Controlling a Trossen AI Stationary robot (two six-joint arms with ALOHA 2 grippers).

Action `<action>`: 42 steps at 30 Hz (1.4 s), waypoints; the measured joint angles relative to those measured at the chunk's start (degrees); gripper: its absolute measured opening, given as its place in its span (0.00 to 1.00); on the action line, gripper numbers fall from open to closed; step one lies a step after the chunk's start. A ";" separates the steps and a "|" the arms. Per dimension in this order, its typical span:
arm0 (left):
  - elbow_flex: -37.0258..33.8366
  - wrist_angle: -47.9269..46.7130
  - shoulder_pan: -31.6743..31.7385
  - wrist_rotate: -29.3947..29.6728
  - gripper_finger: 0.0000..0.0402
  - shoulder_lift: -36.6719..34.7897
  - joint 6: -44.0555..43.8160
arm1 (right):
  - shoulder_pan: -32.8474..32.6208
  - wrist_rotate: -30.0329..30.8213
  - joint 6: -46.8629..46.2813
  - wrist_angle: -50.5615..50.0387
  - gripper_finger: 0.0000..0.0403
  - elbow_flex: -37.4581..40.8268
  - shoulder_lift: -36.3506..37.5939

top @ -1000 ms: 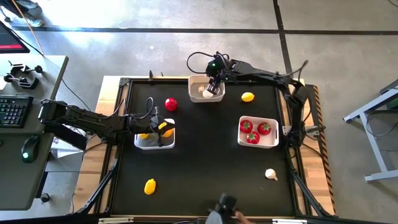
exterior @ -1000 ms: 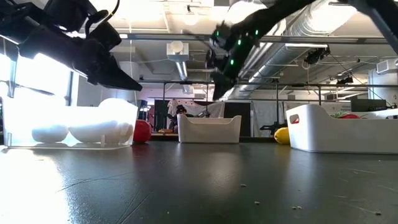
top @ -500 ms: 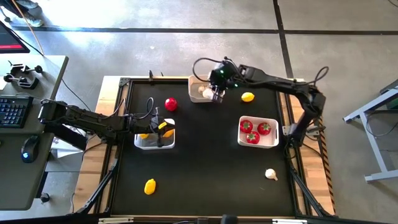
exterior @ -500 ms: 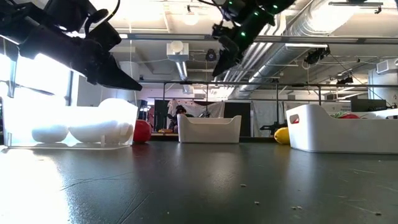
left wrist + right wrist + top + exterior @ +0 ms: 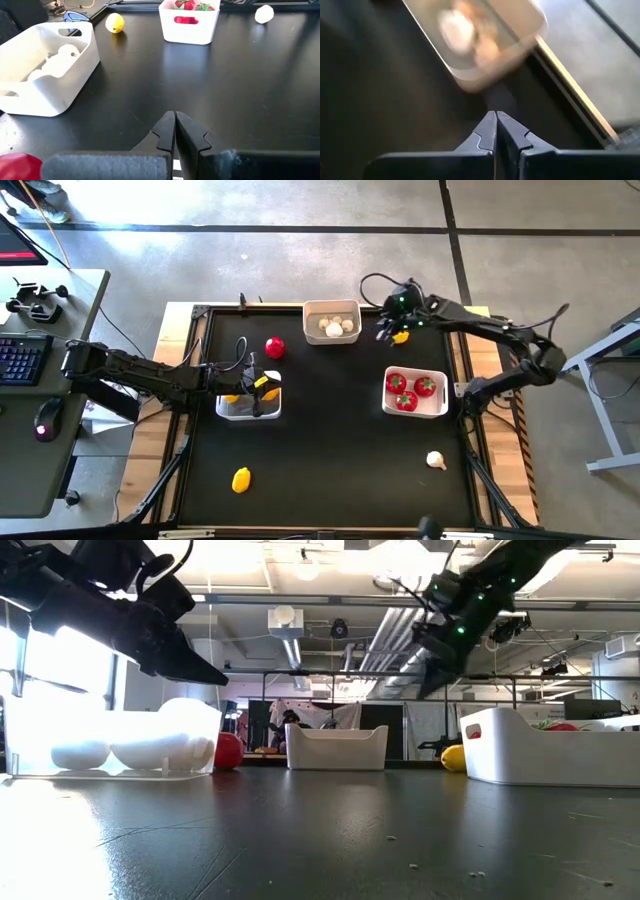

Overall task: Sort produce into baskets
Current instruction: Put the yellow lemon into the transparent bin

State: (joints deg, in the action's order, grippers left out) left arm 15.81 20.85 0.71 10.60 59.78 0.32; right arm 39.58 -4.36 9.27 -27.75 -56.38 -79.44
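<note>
The right end effector (image 5: 384, 332), clenched and empty, hovers just beside the loose lemon (image 5: 400, 336), far nearer than the left arm.

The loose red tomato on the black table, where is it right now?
In the high view the round red tomato lies left of the white garlic basket at the table's far edge, just beyond the left arm's basket.
</note>
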 joint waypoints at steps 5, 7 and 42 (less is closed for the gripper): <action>0.00 -0.05 0.02 0.01 0.00 0.00 -0.69 | 3.72 0.64 8.07 -9.19 0.08 -1.94 -1.34; 0.00 -0.05 0.02 0.01 0.00 -0.01 -0.74 | 4.37 0.68 11.03 -13.08 0.16 -2.24 -2.65; 0.02 -0.05 0.00 -1.26 0.00 -0.01 -4.70 | 1.19 16.30 36.55 -10.11 0.58 -2.45 -21.24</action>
State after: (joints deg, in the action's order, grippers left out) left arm 15.84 20.80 0.71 9.34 59.77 -4.39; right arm 40.77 11.94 45.82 -37.86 -58.83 -100.68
